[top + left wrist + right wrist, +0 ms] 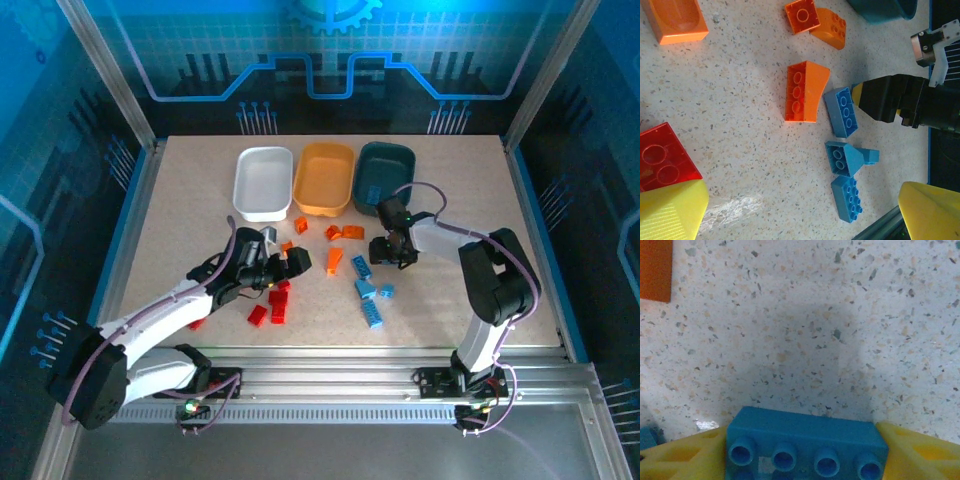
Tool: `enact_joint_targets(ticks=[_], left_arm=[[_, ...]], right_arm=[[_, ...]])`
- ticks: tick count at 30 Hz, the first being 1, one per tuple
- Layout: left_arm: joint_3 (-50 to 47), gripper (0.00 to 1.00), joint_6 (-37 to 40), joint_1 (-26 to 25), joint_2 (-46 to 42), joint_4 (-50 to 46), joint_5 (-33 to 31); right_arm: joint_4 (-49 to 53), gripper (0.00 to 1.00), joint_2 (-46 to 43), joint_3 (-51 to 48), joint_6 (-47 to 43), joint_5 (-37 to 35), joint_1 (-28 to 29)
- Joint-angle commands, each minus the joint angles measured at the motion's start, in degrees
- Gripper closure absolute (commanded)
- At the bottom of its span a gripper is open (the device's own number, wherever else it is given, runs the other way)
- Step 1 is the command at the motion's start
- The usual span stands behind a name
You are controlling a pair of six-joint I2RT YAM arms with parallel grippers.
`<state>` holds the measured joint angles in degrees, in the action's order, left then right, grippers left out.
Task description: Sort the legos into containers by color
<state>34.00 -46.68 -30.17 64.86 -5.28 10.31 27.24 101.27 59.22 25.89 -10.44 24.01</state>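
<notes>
The light blue brick [805, 427] lies at the bottom edge of the right wrist view with its lower half cut off. The right gripper [802, 442] is partly closed, and its yellow fingers [685, 455] press against both ends of the brick. Seen from above, a white tub [264, 183], an orange tub [324, 178] and a dark teal tub [384, 172] stand in a row at upper centre of the table [180, 220]. The teal tub has a blue brick inside. The left gripper [800, 207] is spread wide and holds nothing, with a red brick [665, 157] just beside it. Bare table lies to the far left and right.

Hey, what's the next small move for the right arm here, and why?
Probably lift the blue brick straight up: the right gripper presses on both its sides, and the dark teal tub, where it seems to belong, stands just beyond.
</notes>
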Motion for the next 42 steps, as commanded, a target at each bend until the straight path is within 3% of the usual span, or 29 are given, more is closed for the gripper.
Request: enact_joint_targets(ticks=[1, 6, 14, 19, 30, 36, 42], left_arm=[[-0.07, 0.01, -0.51, -0.26, -1.04, -0.61, -1.08], [0.58, 0.01, 0.15, -0.26, -0.88, -1.25, -1.33], [3.72, 0.01, 3.23, 0.27, -1.92, -6.77, -5.52], [4.83, 0.01, 2.95, 3.23, -2.24, -8.20, -5.41], [6.42, 0.01, 3.07, 6.89, -0.05, -9.70, -2.40], [6.85, 0.01, 3.39, 6.97, 1.13, -9.18, -2.23], [7.28, 0.01, 3.47, 7.05, 2.24, -8.96, -1.87]], right_arm=[[0.97, 0.41, 0.84, 0.29, 0.44, -1.48, 0.69], [0.98, 0.49, -1.43, -0.19, 0.41, -2.51, 0.71], [4.78, 0.50, -6.98, 9.18, -4.00, -7.49, 0.11], [4.78, 0.50, -0.04, 20.35, -8.47, -8.00, -1.83], [11.93, 0.47, 23.94, 49.04, -13.49, -7.66, -5.57], [13.48, 0.41, 29.50, 53.82, -14.29, -4.73, -6.00], [13.42, 0.24, 30.30, 54.11, -15.21, -0.75, -5.71]])
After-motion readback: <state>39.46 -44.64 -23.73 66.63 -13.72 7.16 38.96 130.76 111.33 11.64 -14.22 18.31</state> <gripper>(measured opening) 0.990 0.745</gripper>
